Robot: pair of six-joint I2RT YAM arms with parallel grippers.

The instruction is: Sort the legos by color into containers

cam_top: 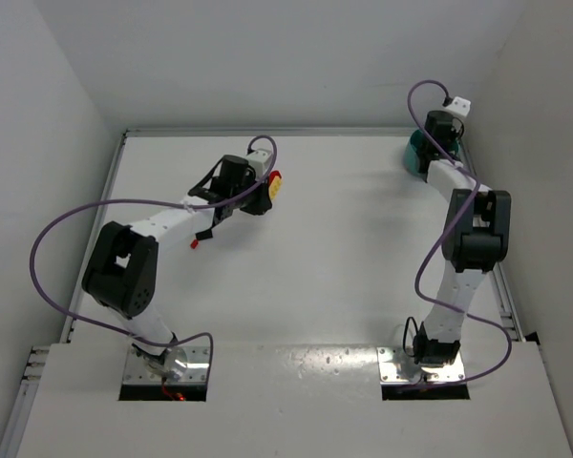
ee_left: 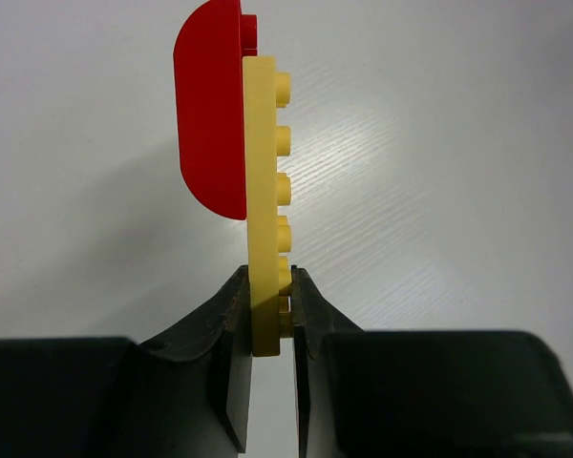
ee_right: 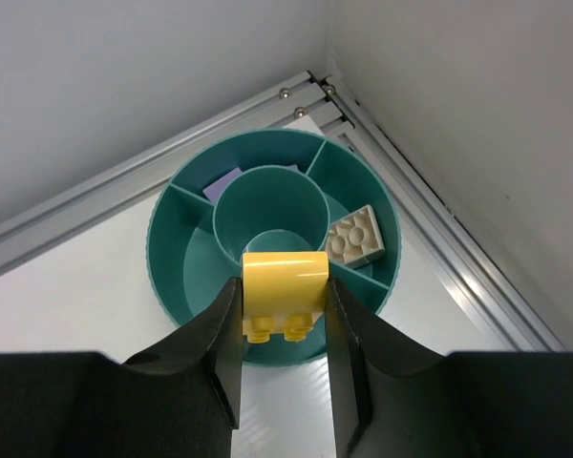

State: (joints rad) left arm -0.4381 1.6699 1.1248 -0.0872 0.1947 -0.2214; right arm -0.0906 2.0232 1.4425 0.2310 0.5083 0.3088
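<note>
My left gripper (ee_left: 269, 305) is shut on a long yellow lego plate (ee_left: 261, 172) with a red half-round lego (ee_left: 210, 105) stuck to its left side; both show above the table at mid-left in the top view (cam_top: 272, 183). My right gripper (ee_right: 284, 305) is shut on a yellow lego (ee_right: 284, 286) and holds it over the near compartment of the round teal bowl (ee_right: 172, 210), which sits in the far right corner (cam_top: 415, 153). A cream lego (ee_right: 355, 239) lies in the bowl's right compartment and a purple lego (ee_right: 222, 183) in a far one.
A small red lego (cam_top: 194, 242) lies on the table beside the left arm. White walls and a metal rail (ee_right: 430, 239) close in around the bowl's corner.
</note>
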